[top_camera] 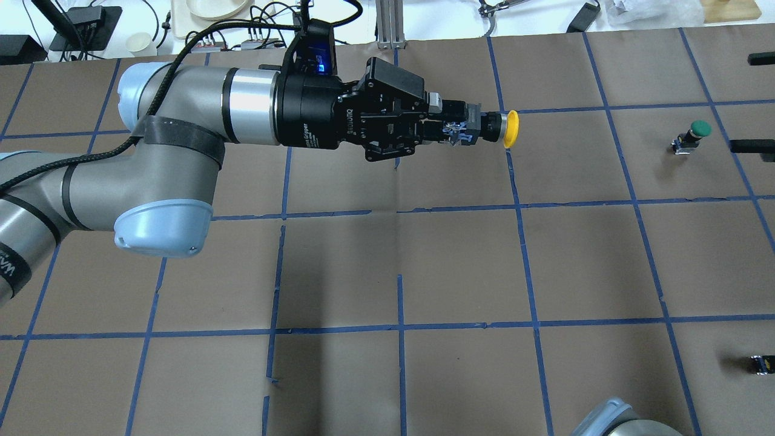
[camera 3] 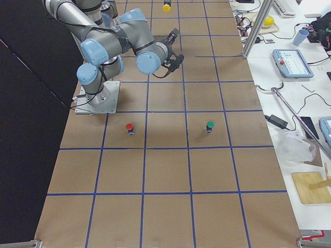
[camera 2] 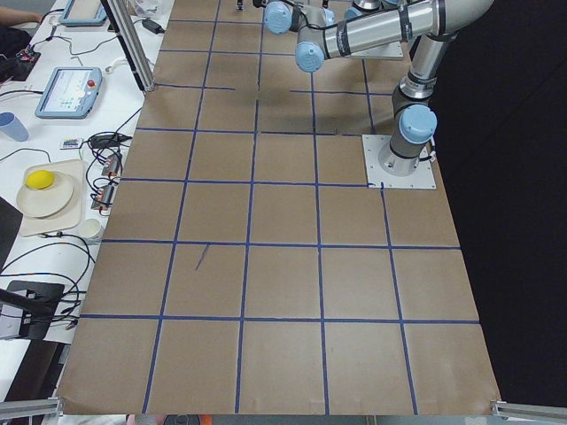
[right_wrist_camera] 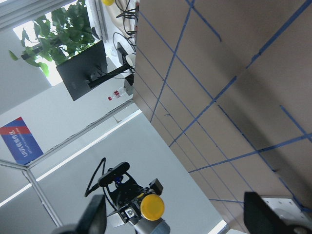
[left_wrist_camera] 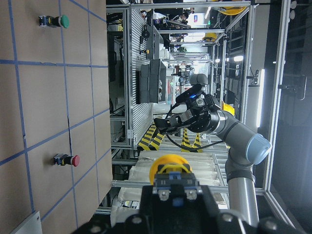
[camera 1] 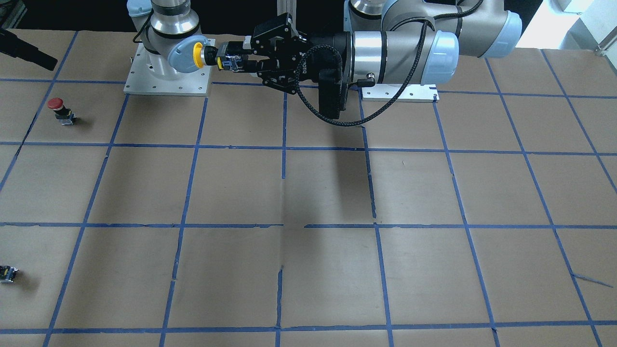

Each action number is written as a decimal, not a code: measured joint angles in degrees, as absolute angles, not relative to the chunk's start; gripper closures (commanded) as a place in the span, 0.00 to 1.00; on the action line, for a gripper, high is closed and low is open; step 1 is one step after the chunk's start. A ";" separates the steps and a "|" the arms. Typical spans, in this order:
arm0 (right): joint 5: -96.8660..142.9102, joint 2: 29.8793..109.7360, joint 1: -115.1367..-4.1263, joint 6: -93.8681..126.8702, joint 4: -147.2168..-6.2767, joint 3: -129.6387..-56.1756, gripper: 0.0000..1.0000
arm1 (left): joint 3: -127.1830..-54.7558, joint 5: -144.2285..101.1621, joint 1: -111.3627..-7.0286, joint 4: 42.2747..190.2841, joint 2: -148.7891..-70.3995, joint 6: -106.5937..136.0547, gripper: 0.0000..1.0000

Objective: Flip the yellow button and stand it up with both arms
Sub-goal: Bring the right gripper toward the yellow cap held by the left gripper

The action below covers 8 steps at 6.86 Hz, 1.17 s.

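Note:
My left gripper reaches out level above the table and is shut on the black-and-grey body of the yellow button. The button lies sideways in the air, with its cap pointing away from the wrist. The front view shows the same grip with the cap facing the right arm's base. The cap also shows in the left wrist view. My right gripper is open and empty. It is held high and faces the button from a distance. The left wrist view also shows it.
A red-capped button and a green-capped button stand on the brown, blue-taped table on the right arm's side. Benches with gear line the far side.

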<state>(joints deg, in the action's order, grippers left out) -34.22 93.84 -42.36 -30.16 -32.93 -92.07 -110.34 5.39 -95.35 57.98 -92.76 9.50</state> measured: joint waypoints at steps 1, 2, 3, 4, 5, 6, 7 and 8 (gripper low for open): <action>-30.87 93.80 -46.06 -32.97 -31.46 -92.01 0.02 | -110.33 4.88 -95.39 57.51 -93.00 9.47 0.97; -29.47 93.94 -50.24 -34.85 -31.22 -91.86 0.02 | -110.34 4.67 -95.42 57.32 -93.08 9.43 0.97; -28.85 93.94 -53.55 -36.24 -31.24 -91.92 0.01 | -110.30 4.60 -95.42 57.28 -93.15 9.42 0.97; -28.65 93.39 -55.60 -38.23 -31.17 -92.16 0.01 | -110.25 4.58 -95.37 57.26 -93.18 9.41 0.97; -28.55 91.98 -57.73 -42.09 -30.73 -92.47 0.01 | -110.23 4.57 -95.34 57.24 -93.20 9.41 0.97; -28.29 90.46 -60.23 -46.73 -29.84 -92.63 0.02 | -110.22 4.55 -95.33 57.24 -93.03 9.42 0.97; -27.85 89.60 -62.21 -49.50 -27.98 -92.69 0.02 | -110.19 4.51 -95.30 57.26 -92.53 9.44 0.97; -27.37 89.44 -63.23 -51.00 -25.39 -92.74 0.02 | -110.16 4.49 -95.23 57.24 -92.18 9.43 0.97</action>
<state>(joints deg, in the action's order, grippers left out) -27.37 89.44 -63.23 -51.00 -25.39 -92.74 -110.16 4.49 -95.23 57.24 -92.18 9.43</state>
